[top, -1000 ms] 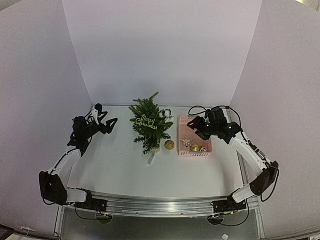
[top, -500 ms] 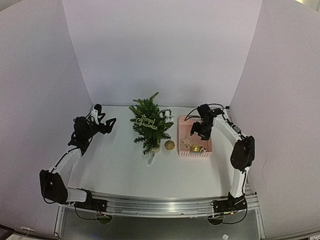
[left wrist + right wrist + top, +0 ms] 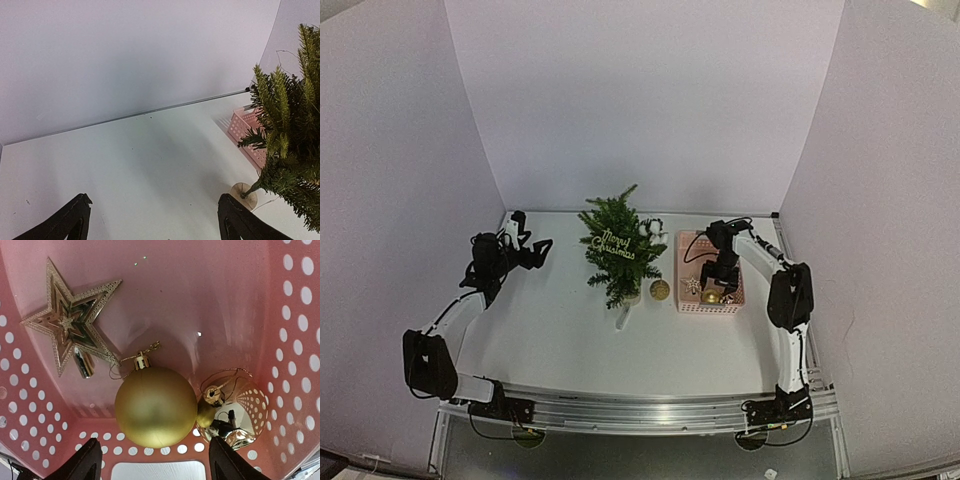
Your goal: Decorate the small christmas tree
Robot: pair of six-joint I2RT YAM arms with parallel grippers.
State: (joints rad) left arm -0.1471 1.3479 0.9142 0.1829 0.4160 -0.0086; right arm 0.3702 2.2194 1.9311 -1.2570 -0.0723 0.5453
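The small christmas tree (image 3: 618, 252) stands at the table's middle with a "Merry Christmas" sign (image 3: 613, 243) on it; its branches (image 3: 292, 150) and pale pot base (image 3: 244, 190) show in the left wrist view. To its right is a pink basket (image 3: 683, 270). My right gripper (image 3: 720, 284) reaches down into the basket, open, with its fingers either side of a matte gold ball (image 3: 155, 407) and not touching it. A shiny gold ball (image 3: 234, 412) and a gold star (image 3: 70, 325) lie beside it. My left gripper (image 3: 530, 246) hovers open and empty, left of the tree.
A loose gold ball (image 3: 660, 290) lies on the table between tree and basket. A small white object (image 3: 623, 318) lies in front of the tree, and white ornaments (image 3: 653, 228) sit behind it. The perforated basket walls (image 3: 295, 340) close in around my right gripper (image 3: 154, 446).
My right arm has swung in from the right and lowered its gripper into the basket over the gold balls. The left arm has barely moved.
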